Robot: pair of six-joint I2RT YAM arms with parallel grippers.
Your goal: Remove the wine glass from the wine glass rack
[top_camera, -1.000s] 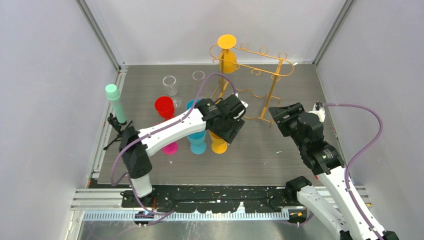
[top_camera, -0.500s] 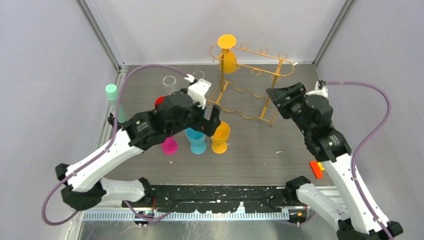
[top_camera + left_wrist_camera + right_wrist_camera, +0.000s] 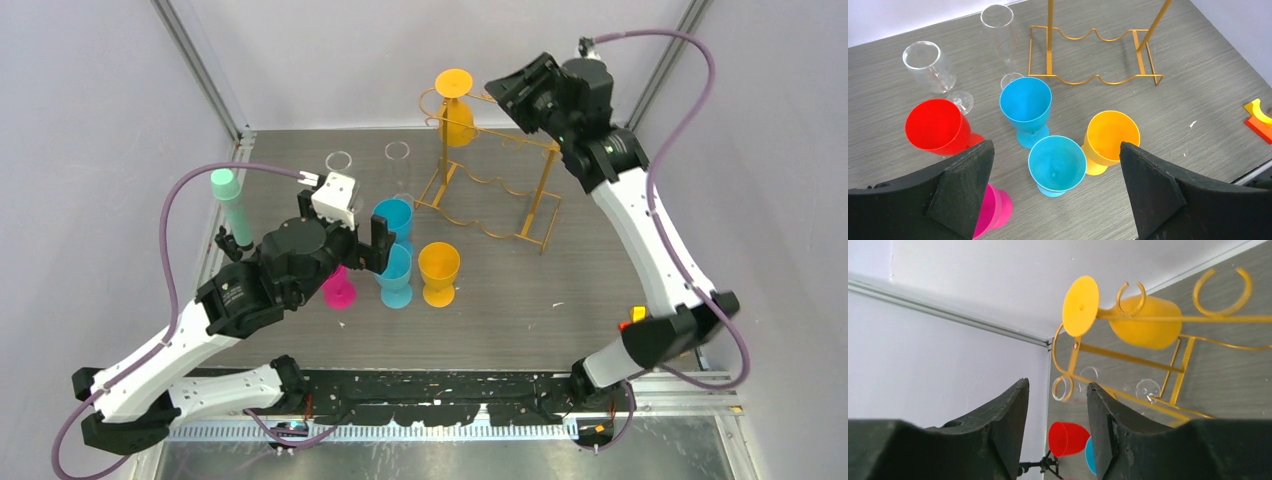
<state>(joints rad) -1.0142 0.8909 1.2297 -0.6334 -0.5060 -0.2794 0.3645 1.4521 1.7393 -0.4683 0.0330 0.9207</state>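
Observation:
The gold wire wine glass rack (image 3: 547,190) stands at the back of the table. An orange-yellow wine glass (image 3: 457,120) hangs upside down from the left end of its top rail, foot up. My right gripper (image 3: 505,92) is open and empty. It is raised level with the top rail, just right of the hanging glass and not touching it. In the right wrist view, the glass (image 3: 1145,321) and rail (image 3: 1128,356) lie beyond the open gripper (image 3: 1057,390). My left gripper (image 3: 375,235) is open and empty above the cups. In the left wrist view (image 3: 1055,147), only the rack's base (image 3: 1093,80) shows.
On the table left of the rack stand a red cup (image 3: 935,125), a pink cup (image 3: 340,290), two blue cups (image 3: 392,215) (image 3: 396,275), an orange cup (image 3: 439,270) and two clear glasses (image 3: 339,160) (image 3: 397,150). A mint-green tube (image 3: 232,205) stands at the left edge. An orange-red block (image 3: 630,318) lies at the right.
My right arm has risen and swung back to the rack's top rail beside the hanging glass. My left arm has risen and moved left over the cups.

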